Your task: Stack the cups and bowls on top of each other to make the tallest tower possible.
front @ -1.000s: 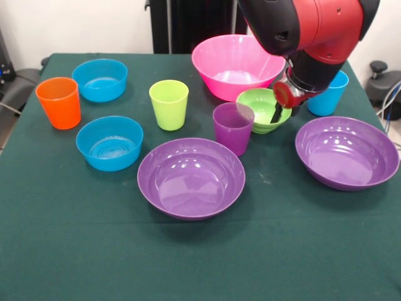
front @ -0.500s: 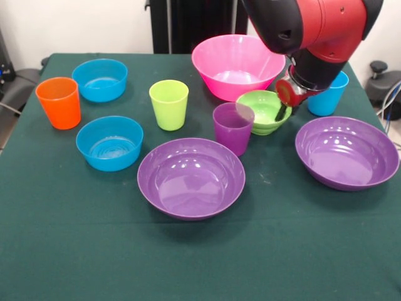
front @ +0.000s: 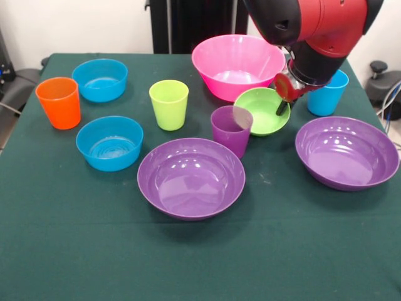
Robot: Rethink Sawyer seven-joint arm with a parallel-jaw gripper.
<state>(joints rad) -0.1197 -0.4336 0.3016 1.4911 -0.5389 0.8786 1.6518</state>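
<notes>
Green bowl (front: 260, 110) has tipped up off the table, my fingers (front: 281, 108) clamped on its rim; lift begun, stacking next.

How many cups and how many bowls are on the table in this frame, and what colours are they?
Cups: 4 – orange cup, lime green cup, purple cup, light blue cup.
Bowls: 6 – pink bowl, purple bowls and, blue bowls and, green bowl.
Total: 10.
</notes>
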